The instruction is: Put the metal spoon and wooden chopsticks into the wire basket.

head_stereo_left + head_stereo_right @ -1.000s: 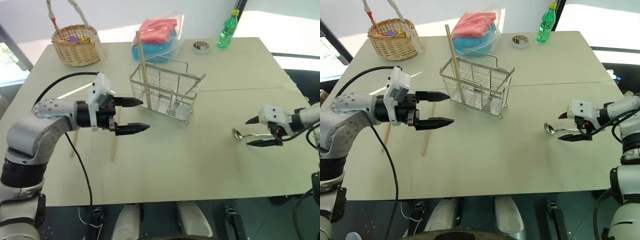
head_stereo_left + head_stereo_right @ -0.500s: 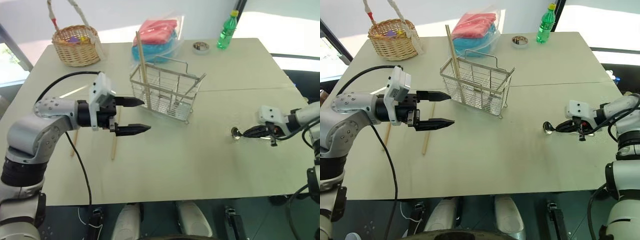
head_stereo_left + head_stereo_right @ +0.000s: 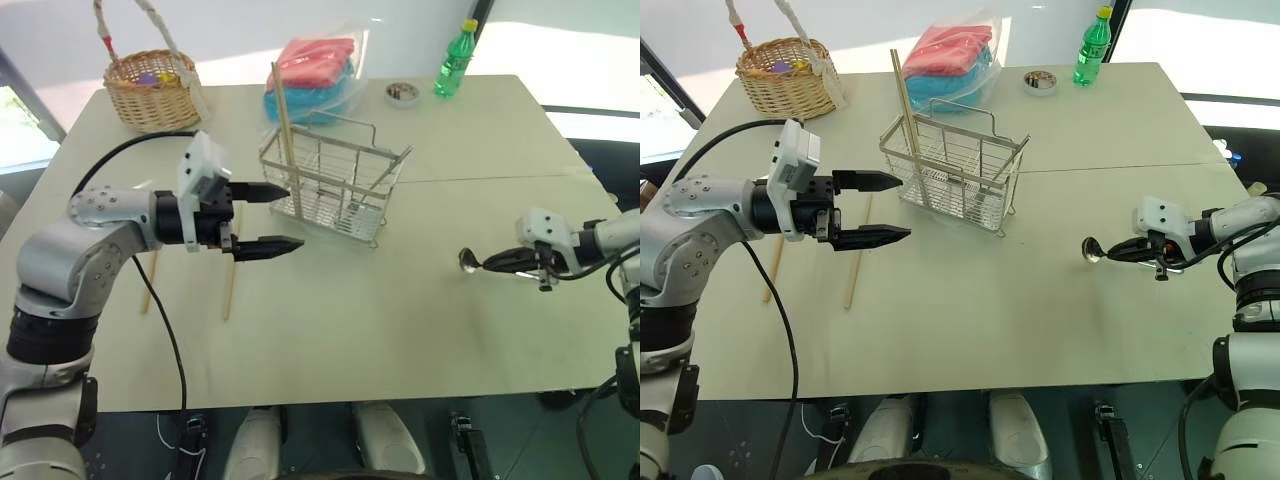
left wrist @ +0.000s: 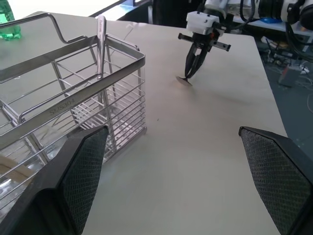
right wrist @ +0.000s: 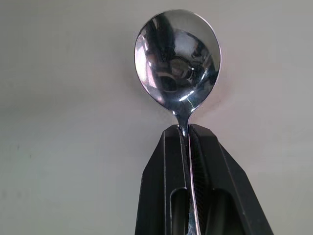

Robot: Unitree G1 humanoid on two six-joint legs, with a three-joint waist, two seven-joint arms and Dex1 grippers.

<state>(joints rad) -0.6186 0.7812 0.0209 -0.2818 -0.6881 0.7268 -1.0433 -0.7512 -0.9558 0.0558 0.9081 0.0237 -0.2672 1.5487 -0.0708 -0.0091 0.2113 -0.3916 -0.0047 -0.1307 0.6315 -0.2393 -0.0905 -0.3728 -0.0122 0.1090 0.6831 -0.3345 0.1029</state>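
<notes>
The metal spoon (image 5: 177, 58) is at the table's right side, and my right gripper (image 3: 490, 263) is shut on its thin handle. Its round bowl (image 3: 467, 260) points toward the middle, low over the tabletop. The wire basket (image 3: 335, 185) stands at mid-table with two wooden chopsticks (image 3: 284, 130) leaning upright inside it. Two more chopsticks (image 3: 228, 285) (image 3: 148, 285) lie flat on the table at the left. My left gripper (image 3: 295, 215) hovers open and empty just left of the basket, above the nearer loose chopstick.
A round wicker basket (image 3: 152, 90) stands at the far left corner. A plastic bag of pink and blue items (image 3: 315, 70) sits behind the wire basket. A small round tin (image 3: 403, 94) and a green bottle (image 3: 453, 60) stand at the far right.
My right gripper went from open around the spoon's handle to shut on it, and its fingers now point more toward the middle. The left gripper has stayed put.
</notes>
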